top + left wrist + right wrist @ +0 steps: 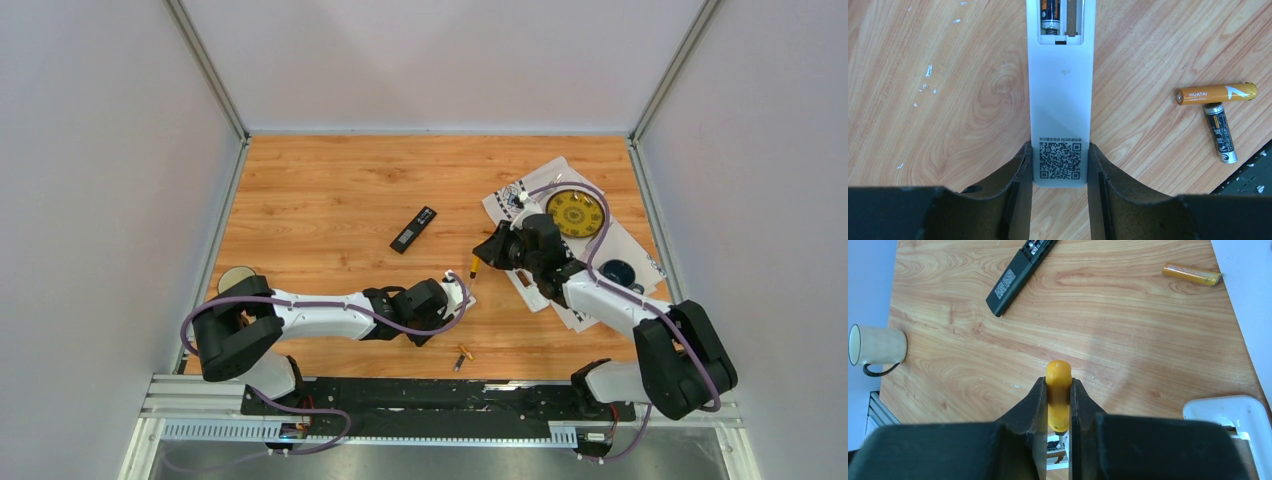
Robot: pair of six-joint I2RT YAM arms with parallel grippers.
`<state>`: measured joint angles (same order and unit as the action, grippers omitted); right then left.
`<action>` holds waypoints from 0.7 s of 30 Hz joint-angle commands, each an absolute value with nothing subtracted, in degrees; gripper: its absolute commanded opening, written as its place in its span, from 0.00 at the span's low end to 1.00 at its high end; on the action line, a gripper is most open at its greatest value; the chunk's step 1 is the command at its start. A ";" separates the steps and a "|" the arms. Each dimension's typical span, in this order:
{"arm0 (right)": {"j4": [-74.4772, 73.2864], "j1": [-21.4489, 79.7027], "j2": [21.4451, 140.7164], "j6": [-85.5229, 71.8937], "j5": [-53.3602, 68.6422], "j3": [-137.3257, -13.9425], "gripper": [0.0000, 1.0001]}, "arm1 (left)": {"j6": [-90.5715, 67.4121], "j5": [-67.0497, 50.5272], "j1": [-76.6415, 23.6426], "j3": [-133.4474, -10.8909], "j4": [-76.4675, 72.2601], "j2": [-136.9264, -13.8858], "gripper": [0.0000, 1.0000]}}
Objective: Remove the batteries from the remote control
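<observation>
My left gripper (1060, 172) is shut on the near end of a white remote (1060, 100) lying back up on the wood table. Its battery bay is open: one dark battery (1050, 14) sits in the left slot and the right slot is bare. An orange battery (1215, 93) and a dark grey battery (1221, 132) lie loose to the right of the remote. My right gripper (1058, 405) is shut on a yellow-handled screwdriver (1058, 382), its tip pointing down over the remote's bay (1057, 447). The two grippers are close together mid-table: left (460, 290), right (480, 260).
A black remote (413, 229) lies mid-table. Another orange battery (1192, 274) lies apart on the wood. A cup (236, 278) stands at the left edge. Papers with a yellow disc (575, 213) and a dark round thing (617, 272) lie at the right.
</observation>
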<state>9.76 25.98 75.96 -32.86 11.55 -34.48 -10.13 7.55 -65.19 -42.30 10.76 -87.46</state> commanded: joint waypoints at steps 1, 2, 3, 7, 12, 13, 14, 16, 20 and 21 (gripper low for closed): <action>9.14 26.28 72.69 -31.64 10.46 -35.07 0.00 | -9.67 7.73 -65.21 -40.69 14.06 -88.77 0.00; 8.71 26.28 72.25 -31.73 10.46 -35.50 0.00 | -9.67 7.73 -65.21 -40.61 14.06 -88.77 0.00; 8.44 26.37 72.16 -31.55 10.46 -35.68 0.00 | -9.67 7.73 -65.30 -40.69 13.98 -88.86 0.00; 8.61 26.28 72.51 -31.38 9.67 -35.77 0.00 | -9.67 7.47 -65.30 -40.69 13.97 -88.86 0.00; 9.67 26.28 75.23 -31.20 9.84 -35.60 0.00 | -9.67 7.38 -65.22 -40.69 13.89 -88.86 0.00; 9.93 26.28 75.58 -31.29 9.76 -35.60 0.00 | -9.67 7.30 -65.21 -40.61 13.89 -88.86 0.00; 9.93 26.28 75.93 -31.38 9.93 -35.68 0.00 | -9.67 7.38 -65.21 -40.69 13.80 -88.86 0.00; 9.93 26.28 76.55 -31.20 9.93 -35.86 0.00 | -9.76 7.38 -65.21 -40.61 13.80 -88.86 0.00; 10.02 26.28 76.99 -30.85 9.40 -35.95 0.00 | -9.76 7.21 -65.30 -40.61 13.89 -88.86 0.00; 10.11 26.37 77.08 -30.94 9.58 -35.95 0.00 | -9.76 7.29 -65.22 -40.69 13.71 -88.86 0.00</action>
